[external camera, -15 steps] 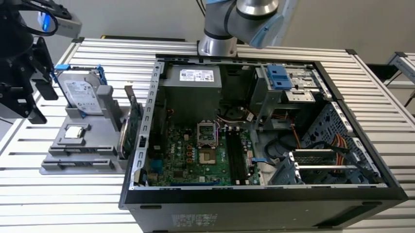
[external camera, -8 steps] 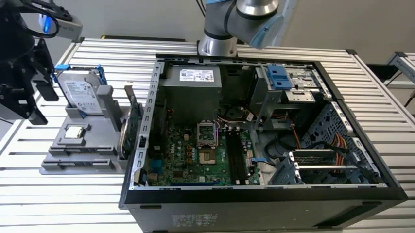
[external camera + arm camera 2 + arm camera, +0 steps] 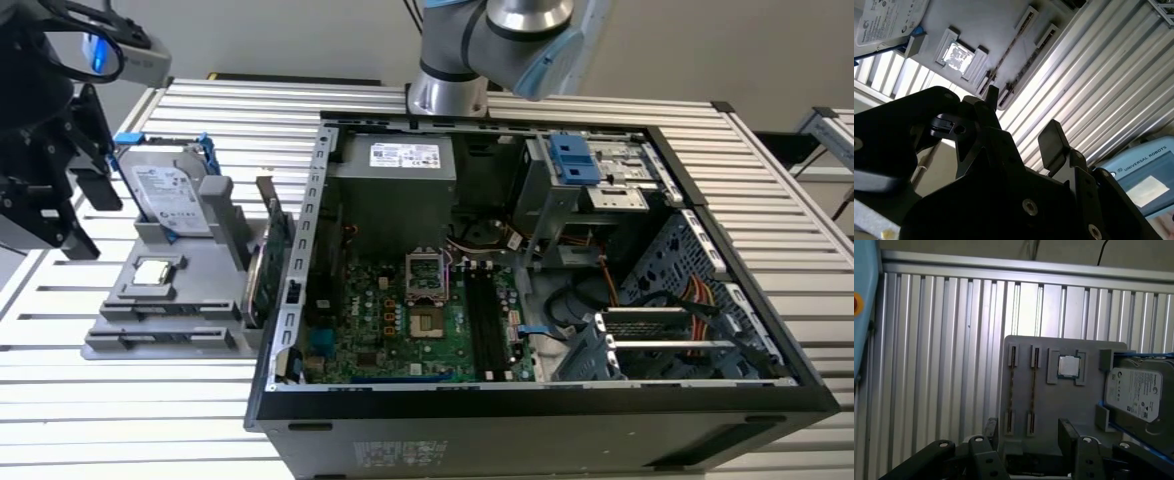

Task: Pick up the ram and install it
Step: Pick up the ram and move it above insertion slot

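Observation:
Two thin ram strips stand on edge in the slots of a grey holder; in the first wrist view they are the ram and a second stick beside it. The second wrist view shows the ram as a dark thin line in the same holder. My gripper hangs above the holder's ram end, open, with nothing between its black fingers. In the exterior view the gripper is at the far left, beside the holder.
An open computer case lies in the middle of the slatted table, its green motherboard and long black memory slots exposed. The holder also carries a hard drive, a square silver processor and a green expansion card.

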`<act>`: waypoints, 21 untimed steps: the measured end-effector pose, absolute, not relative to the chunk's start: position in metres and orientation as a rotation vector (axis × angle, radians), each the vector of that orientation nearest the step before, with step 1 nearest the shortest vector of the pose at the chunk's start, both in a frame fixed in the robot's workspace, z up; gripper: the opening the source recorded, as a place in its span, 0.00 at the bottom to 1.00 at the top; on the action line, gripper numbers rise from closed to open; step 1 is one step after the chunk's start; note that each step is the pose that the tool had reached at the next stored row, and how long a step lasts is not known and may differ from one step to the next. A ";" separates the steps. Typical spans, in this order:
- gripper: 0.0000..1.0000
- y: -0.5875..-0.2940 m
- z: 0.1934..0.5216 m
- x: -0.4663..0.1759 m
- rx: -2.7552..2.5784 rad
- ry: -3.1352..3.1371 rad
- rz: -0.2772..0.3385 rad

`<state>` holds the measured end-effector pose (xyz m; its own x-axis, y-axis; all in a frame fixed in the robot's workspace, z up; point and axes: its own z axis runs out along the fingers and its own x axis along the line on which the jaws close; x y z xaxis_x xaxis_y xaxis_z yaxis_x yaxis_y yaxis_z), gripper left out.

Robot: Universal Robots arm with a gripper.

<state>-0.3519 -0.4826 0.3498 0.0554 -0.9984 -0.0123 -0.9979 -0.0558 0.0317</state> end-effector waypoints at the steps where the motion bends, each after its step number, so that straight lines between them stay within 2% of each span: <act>1: 1.00 -0.483 0.349 -0.352 2.271 -2.148 -0.048; 21: 1.00 -0.482 0.341 -0.352 2.268 -2.149 -0.045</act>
